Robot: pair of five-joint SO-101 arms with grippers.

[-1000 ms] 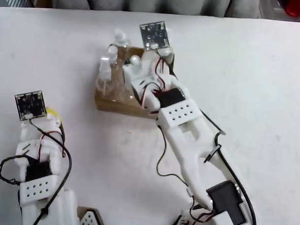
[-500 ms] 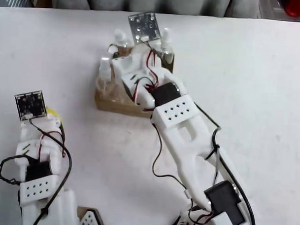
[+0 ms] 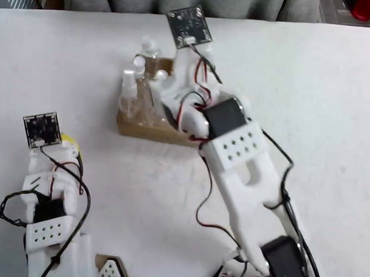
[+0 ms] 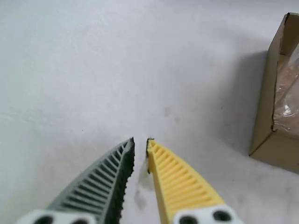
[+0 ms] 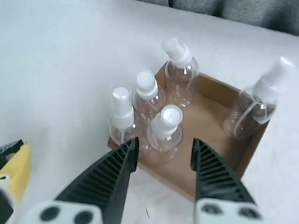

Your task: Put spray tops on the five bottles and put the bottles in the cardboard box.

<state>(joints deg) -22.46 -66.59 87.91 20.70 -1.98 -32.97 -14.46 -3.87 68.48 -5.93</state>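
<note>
- The white table [image 3: 309,70] bears everything.
- The right arm [image 3: 244,171] stretches across the table, its wrist over the box.
- The left arm [image 3: 49,207] sits at the near edge, well apart from the box.
- The box [image 5: 254,140] (open-topped cardboard) rests on the table and holds all five bottles.
- Four bottles [image 5: 148,93] cluster upright at one end of the box; the fifth bottle [image 5: 261,100] stands apart at the other end. Each wears a white spray top.
- The right gripper [image 5: 163,144] hangs above the cluster, its jaws spread and empty.
- The left gripper [image 4: 140,141] points at bare table, its tips all but touching and gripping nothing.
</note>
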